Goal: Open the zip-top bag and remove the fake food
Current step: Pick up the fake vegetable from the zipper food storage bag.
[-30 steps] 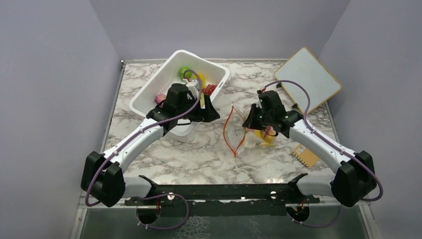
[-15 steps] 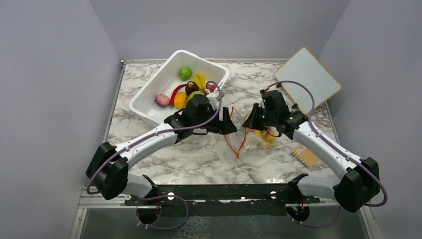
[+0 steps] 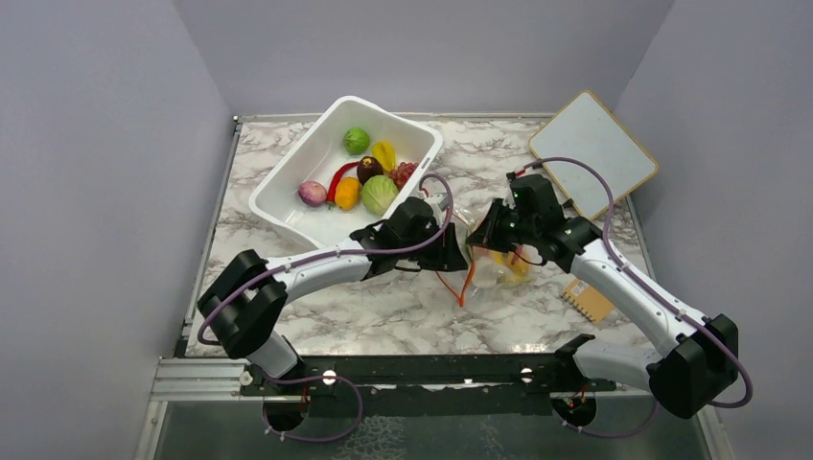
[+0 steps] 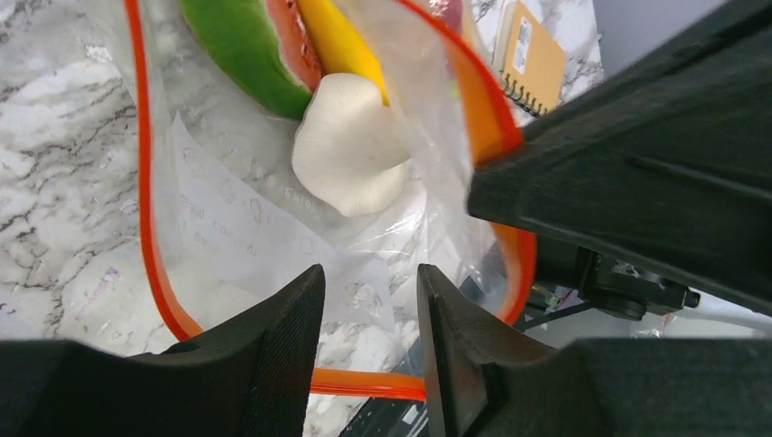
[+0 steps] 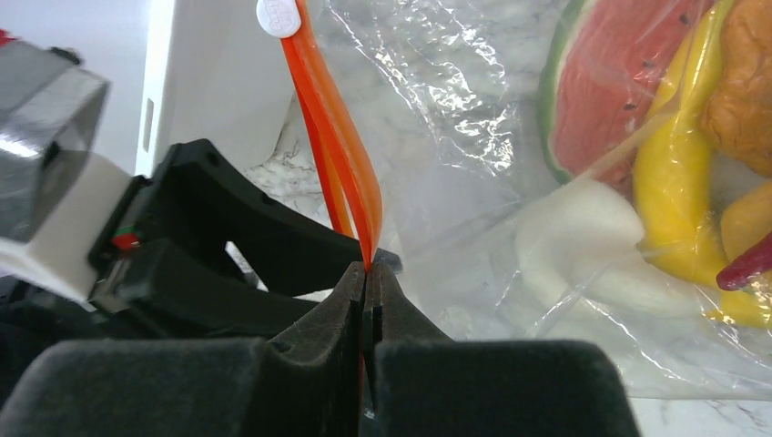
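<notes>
Right of centre on the grey-veined marble counter [image 3: 383,297]: a clear, floppy zip-top bag [image 3: 484,268], crumpled and lying on its side, squarely between the two arms. Along the mouth, an orange-red zip strip [image 4: 141,182], parted into a wide loop, with a small white slider tab [image 5: 278,14] at the point where both lips meet. On the film, a whitish panel with faint writing [image 4: 237,237].

Showing through the plastic, the fake food: a pink-red watermelon slice with green rind [image 5: 610,100], a yellow banana [image 5: 669,200], a white scalloped piece [image 4: 350,155] and a lumpy orange-brown piece [image 5: 742,82]. All bunched together, all inside.

Now the right gripper [image 5: 364,287]: black fingers [image 5: 309,319] pressed tight together, with one lip of the orange strip squeezed between them. Opposite, right at the open mouth, the left gripper [image 4: 369,300]: fingers [image 4: 273,337] a narrow slot apart, nothing clamped, film and a stretch of strip visible through the gap. Can't tell whether touching the plastic.

Further out, up and left: a white rectangular plastic tub [image 3: 283,182] holding a green lime [image 3: 357,140], a pale green cabbage [image 3: 380,195], a purple onion [image 3: 313,193] and a few more toy pieces. Far right corner: a white board with a wooden rim [image 3: 592,153]. Beside the right arm, flat on the counter: a small tan spiral notebook [image 3: 587,299].
</notes>
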